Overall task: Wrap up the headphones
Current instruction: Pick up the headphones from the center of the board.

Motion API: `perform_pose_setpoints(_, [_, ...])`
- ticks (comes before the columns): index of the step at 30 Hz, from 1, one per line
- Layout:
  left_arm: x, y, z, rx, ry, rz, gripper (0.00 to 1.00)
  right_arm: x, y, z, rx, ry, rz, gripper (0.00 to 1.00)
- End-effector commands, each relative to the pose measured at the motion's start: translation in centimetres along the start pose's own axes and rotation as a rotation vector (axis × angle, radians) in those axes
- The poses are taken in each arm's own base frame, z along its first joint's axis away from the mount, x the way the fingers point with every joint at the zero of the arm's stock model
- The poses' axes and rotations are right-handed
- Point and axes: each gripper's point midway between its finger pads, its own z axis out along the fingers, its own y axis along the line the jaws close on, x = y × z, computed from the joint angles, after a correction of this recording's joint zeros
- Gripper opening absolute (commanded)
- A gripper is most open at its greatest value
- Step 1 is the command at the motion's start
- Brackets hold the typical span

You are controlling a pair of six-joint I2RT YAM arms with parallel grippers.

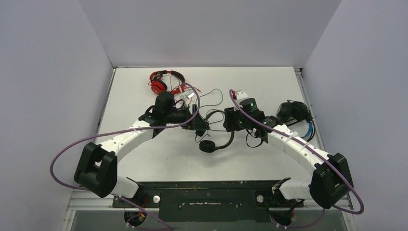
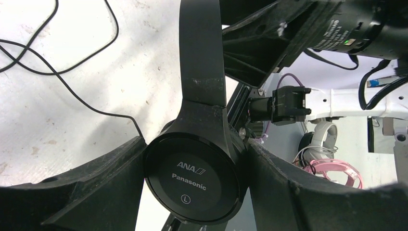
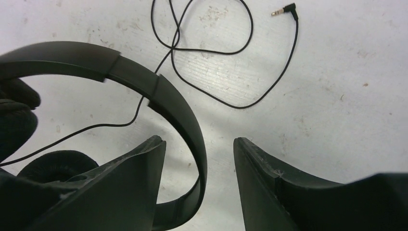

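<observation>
**Top view.** The black headphones (image 1: 211,144) sit at the middle of the table (image 1: 159,163), between my left gripper (image 1: 199,126) and right gripper (image 1: 230,120).

**Left wrist.** My left jaws are clenched on the earcup (image 2: 192,185) marked L.

**Right wrist.** My right jaws stand apart and grasp nothing; the headband (image 3: 178,106) runs between them. The cable (image 3: 240,103) lies loose.

**Method.** Hold firm with the left. Let the right take the cable near the plug (image 3: 285,10) and wind it evenly.

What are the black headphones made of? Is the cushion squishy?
The black over-ear headphones look like hard plastic: the round ear cup is smooth and slightly shiny, with white printed letters. The curved headband looks like duller plastic with neat seams. The dark ear cushion looks soft, maybe foam, but I can't be sure.
</observation>
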Motion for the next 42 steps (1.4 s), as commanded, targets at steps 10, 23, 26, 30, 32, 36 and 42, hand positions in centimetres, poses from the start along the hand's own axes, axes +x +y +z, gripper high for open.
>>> perform_pose_setpoints(10, [-2.2,-4.4,-1.5,0.076,-0.036,0.102,0.48,-2.9,0.9,-1.9,0.014,-0.161,-0.069,0.49])
perform_pose_setpoints(23, [-2.8,-5.9,-2.2,0.099,-0.06,0.11,0.48,-2.8,1.8,-1.8,-0.011,-0.164,-0.073,0.35])
perform_pose_setpoints(26, [-2.7,-5.8,-2.1,0.1,-0.054,0.106,0.48,-2.9,1.9,-1.9,-0.011,-0.17,-0.074,0.27])
perform_pose_setpoints(30, [-2.7,-5.7,-2.0,0.1,-0.053,0.105,0.49,-3.0,1.8,-2.0,0.0,-0.166,-0.074,0.12])
perform_pose_setpoints(32, [-2.8,-5.7,-2.1,0.094,-0.056,0.111,0.52,-3.0,1.6,-2.0,0.01,-0.163,-0.068,0.05])
perform_pose_setpoints(36, [-3.3,-4.9,-2.5,0.019,-0.083,0.142,0.72,-3.3,1.5,-2.3,0.027,-0.155,-0.052,0.0])
perform_pose_setpoints(42, [-6.1,-5.5,-5.5,-0.1,-0.242,0.238,0.97,-4.3,1.1,-3.8,0.061,-0.154,-0.022,0.0])
